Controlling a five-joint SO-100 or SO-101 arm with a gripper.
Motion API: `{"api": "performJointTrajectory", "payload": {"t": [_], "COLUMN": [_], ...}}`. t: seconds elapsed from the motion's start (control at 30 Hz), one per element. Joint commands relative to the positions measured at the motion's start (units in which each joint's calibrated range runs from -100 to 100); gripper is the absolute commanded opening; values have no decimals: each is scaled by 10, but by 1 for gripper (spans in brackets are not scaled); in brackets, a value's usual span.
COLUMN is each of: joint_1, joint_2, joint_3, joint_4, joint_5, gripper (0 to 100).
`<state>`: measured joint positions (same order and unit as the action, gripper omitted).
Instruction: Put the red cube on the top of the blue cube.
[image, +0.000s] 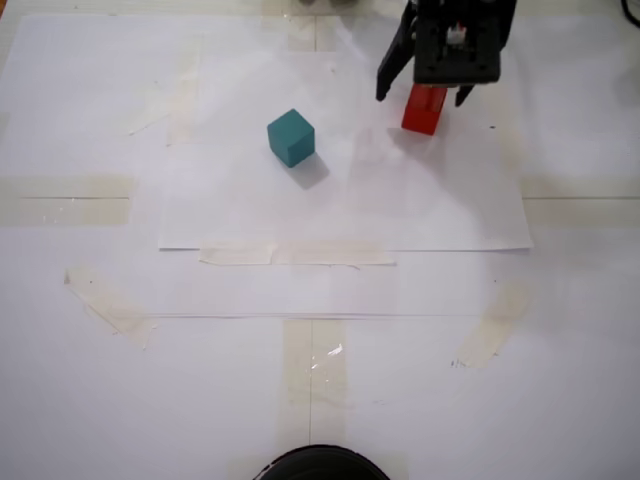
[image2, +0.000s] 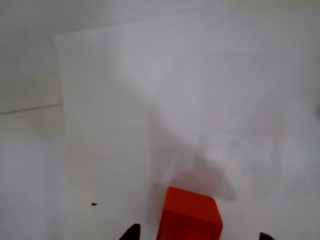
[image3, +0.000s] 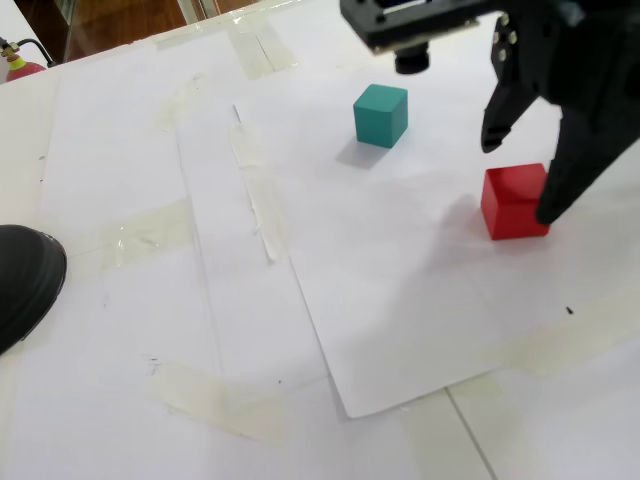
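The black two-fingered hand (image3: 520, 180) hung with its fingers spread apart either side of the small matte bright red cube (image3: 514, 202), apparently lined up to grip it. The matte teal cube (image: 291, 137) sat well apart on the white paper-covered surface (image: 330, 380), nothing on top.

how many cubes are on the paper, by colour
red cube: 1
blue cube: 1
total: 2
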<state>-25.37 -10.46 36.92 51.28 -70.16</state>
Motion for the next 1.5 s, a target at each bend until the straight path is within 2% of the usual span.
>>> {"api": "performJointTrajectory", "payload": {"t": [0.0,0.23,0.83,1.2,1.47], "joint_1": [5,4,-3,-7,-15], "joint_2": [7,21,48,50,41], "joint_3": [0,28,33,41,42], "joint_4": [-17,-59,-88,-88,-66], "joint_5": [-15,-17,-21,-19,-18], "gripper": [33,32,30,18,18]}}
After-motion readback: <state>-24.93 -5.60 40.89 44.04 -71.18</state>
